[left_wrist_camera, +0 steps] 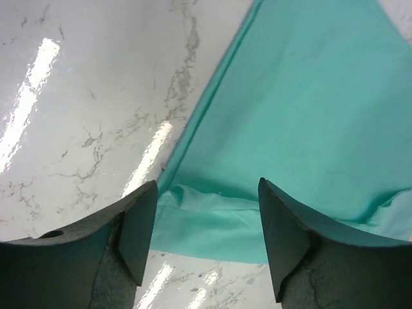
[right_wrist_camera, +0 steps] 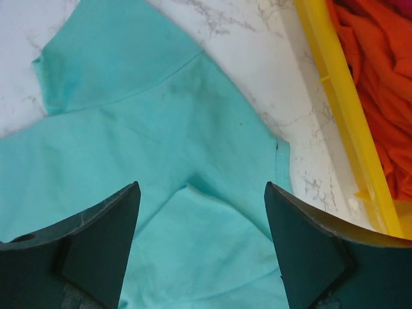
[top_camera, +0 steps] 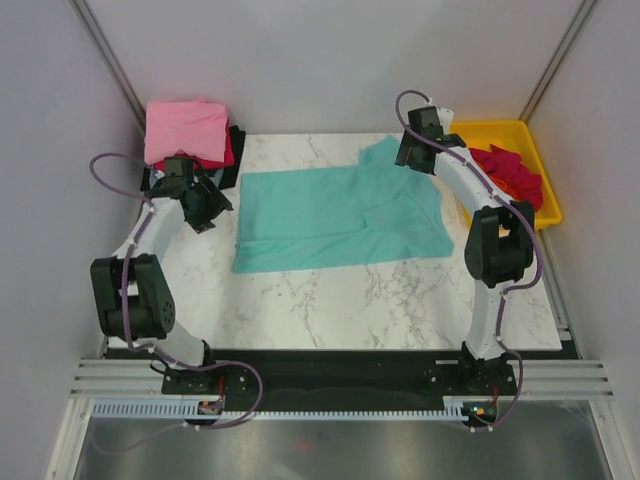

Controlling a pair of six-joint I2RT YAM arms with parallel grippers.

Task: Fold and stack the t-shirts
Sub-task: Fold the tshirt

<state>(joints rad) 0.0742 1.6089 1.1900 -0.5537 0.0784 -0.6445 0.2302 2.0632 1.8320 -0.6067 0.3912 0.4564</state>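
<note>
A white table (top_camera: pixel 400 310) with grey marble veins stands inside plain pale walls (top_camera: pixel 330 60). At its far left corner lies a stack of folded t-shirts: a pink shirt (top_camera: pixel 186 128) on top, a crimson shirt (top_camera: pixel 228 156) under it and something black (top_camera: pixel 230 172) at the bottom. Just in front of this stack is the left gripper (top_camera: pixel 215 205), partly covering it. Its jaws are apart with nothing between them, above the left edge of the teal shirt (top_camera: pixel 330 215). This shirt lies flat in the middle of the table, partly folded, with one layer lying over another. At its far right corner, over the sleeve, hangs the right gripper (top_camera: pixel 410 155), also wide apart and holding nothing. Just beside it, at the right edge of the table, is a yellow tray (top_camera: pixel 495 127) with crumpled red shirts (top_camera: pixel 515 175).
</note>
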